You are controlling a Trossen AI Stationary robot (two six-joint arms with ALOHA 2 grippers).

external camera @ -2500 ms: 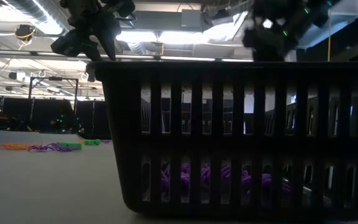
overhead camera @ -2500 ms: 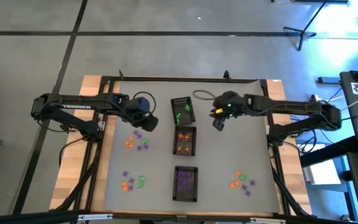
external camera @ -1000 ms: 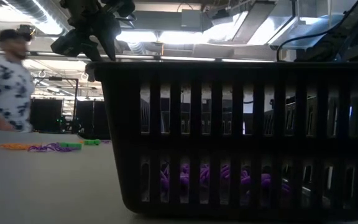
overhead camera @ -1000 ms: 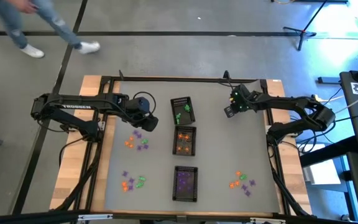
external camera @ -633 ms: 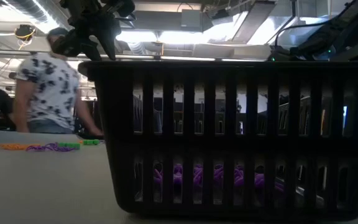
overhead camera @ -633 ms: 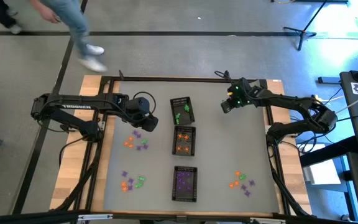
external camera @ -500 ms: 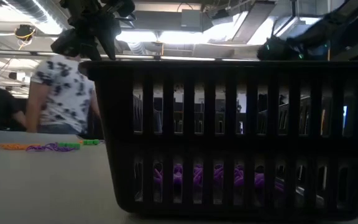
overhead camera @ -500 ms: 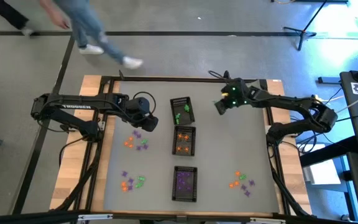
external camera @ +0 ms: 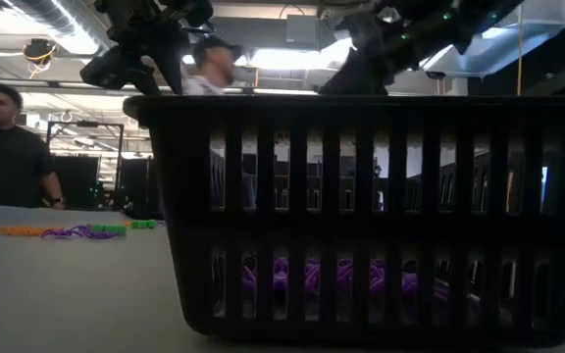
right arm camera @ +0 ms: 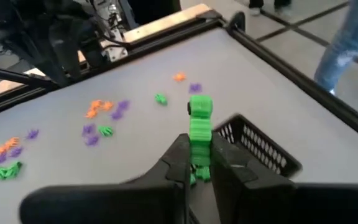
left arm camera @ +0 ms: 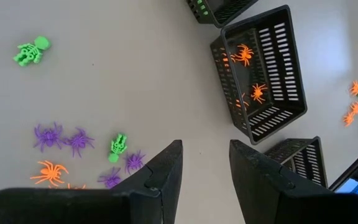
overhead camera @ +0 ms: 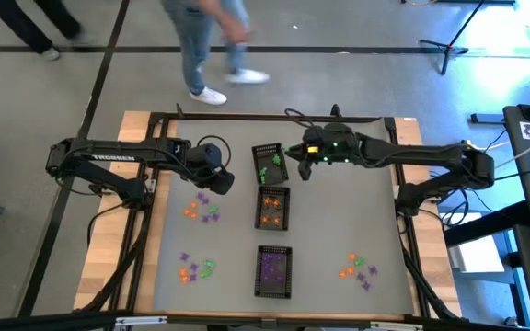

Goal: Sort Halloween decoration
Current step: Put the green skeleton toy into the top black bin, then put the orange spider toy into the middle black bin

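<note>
The right pincer (right arm camera: 199, 163), clamped on a green skeleton (right arm camera: 199, 134), hangs beside the far tray (overhead camera: 270, 163), seemingly the green one, so the drop-off is in hand. Next it needs centring over that tray and releasing. The left pincer (left arm camera: 205, 167) waits part-open above the scattered trinkets (left arm camera: 73, 152) on the surface (left arm camera: 135, 87).
</note>
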